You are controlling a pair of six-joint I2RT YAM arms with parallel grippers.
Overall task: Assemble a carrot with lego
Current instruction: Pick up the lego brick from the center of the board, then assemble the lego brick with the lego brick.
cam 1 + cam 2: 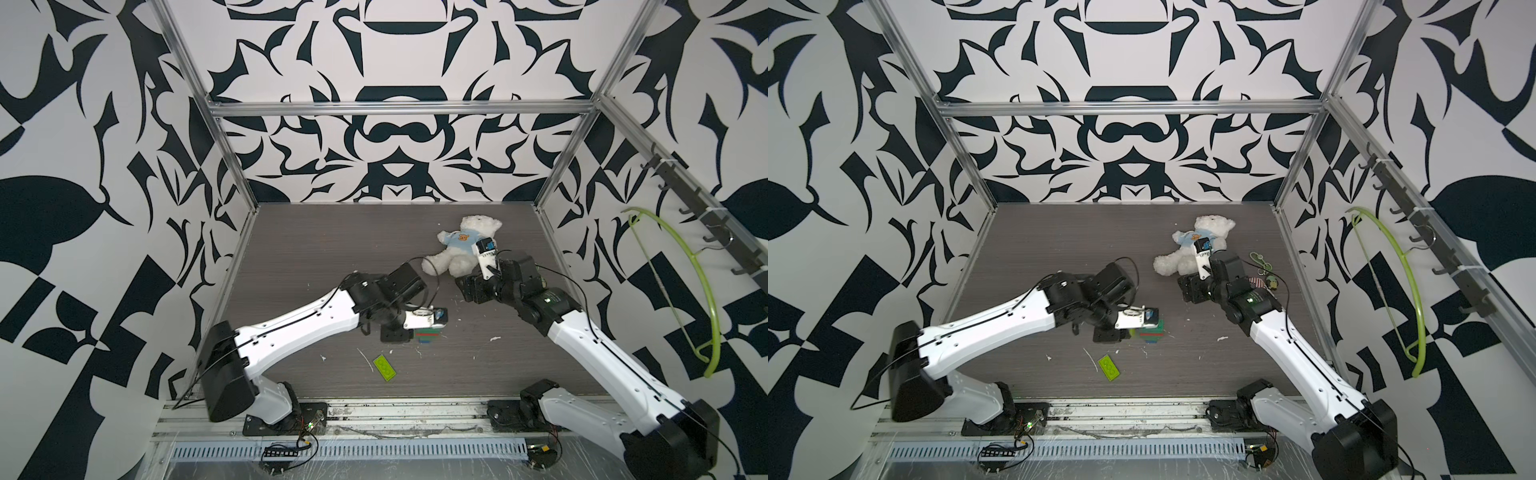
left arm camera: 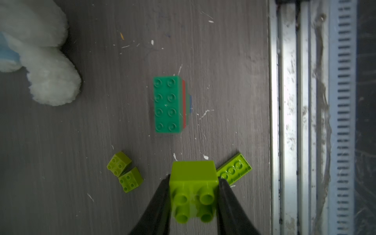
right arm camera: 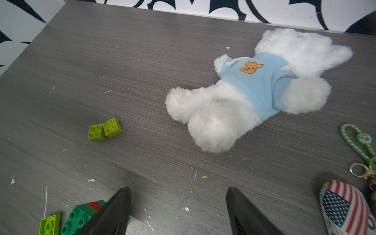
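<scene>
Nearest the arm bases, a flat lime-green oblong piece (image 1: pixel 384 368) lies on the tabletop (image 1: pixel 332 249), at about 8 o'clock from the carrot stack (image 1: pixel 428 335). The stack sits mid-tabletop with an eight-stud dark green layer uppermost. A red band and a sliver of blue peek out below along one edge. At its 9 o'clock side, just beside it, the left claw (image 2: pixel 194 180) is clamped on a lime-green square brick (image 2: pixel 193 173), a finger pressed against each flank and its four studs turned toward the wrist camera. Two small lime-green bricks (image 3: pixel 96 132) lie touching each other, apart from the stack; in both top views the left arm hides them. Farther back, around 1 o'clock from the stack, the right claw (image 3: pixel 179 193) hangs with its fingers well apart and nothing between them. Beyond it a white teddy bear (image 1: pixel 461 249) in a pale blue shirt lies on its back. A green key ring (image 3: pixel 358 142) and a flag-patterned item (image 3: pixel 343 207) lie at the bear's 4 o'clock.
</scene>
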